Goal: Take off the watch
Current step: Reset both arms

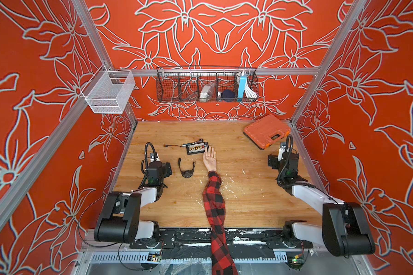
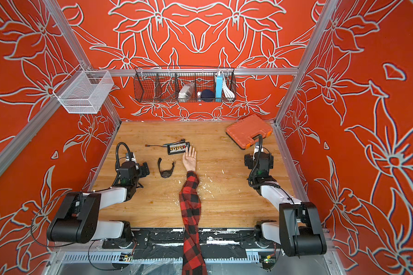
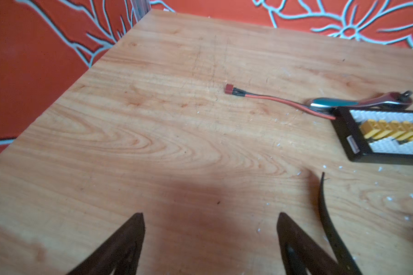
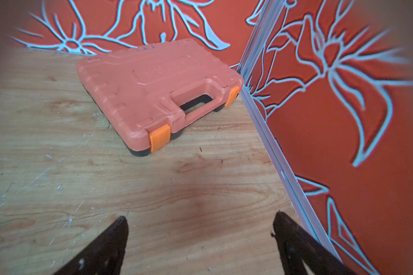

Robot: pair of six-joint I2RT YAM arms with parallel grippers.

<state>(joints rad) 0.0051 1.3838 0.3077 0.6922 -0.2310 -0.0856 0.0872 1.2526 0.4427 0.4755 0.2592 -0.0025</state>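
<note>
**Ana:** Orange walls with pale flower outlines close in a wooden desk (image 1: pixel 248 202). Where is the watch?

**Ben:** The watch (image 1: pixel 186 167) lies flat on the desk, left of centre in both top views (image 2: pixel 166 168). Its round case is toward the lower edge and the two strap halves curve up and apart, unbuckled. It is on nobody's wrist.

**Ana:** What is closest to it?

**Ben:** Just to its right a person's hand (image 1: pixel 209 158) rests palm up, apart from the watch. A red-and-black checked sleeve (image 1: pixel 214 197) runs down to the bottom edge. Above the watch sits a black board (image 1: pixel 197 148) with yellow plugs, and the fingertips reach its right end.

**Ana:** And the claws?

**Ben:** The left claw (image 3: pixel 210 216) is spread wide with only bare wood between its tips. One strap (image 3: pixel 329 226) lies just beside it, not touched. The right claw (image 4: pixel 199 220) is also wide apart and holds nothing, near the right wall.

**Ana:** Anything further out?

**Ben:** An orange tool case (image 1: pixel 266 131) lies shut in the upper right corner of the desk. A black wire basket (image 1: pixel 206 85) hangs on the back wall.
</note>
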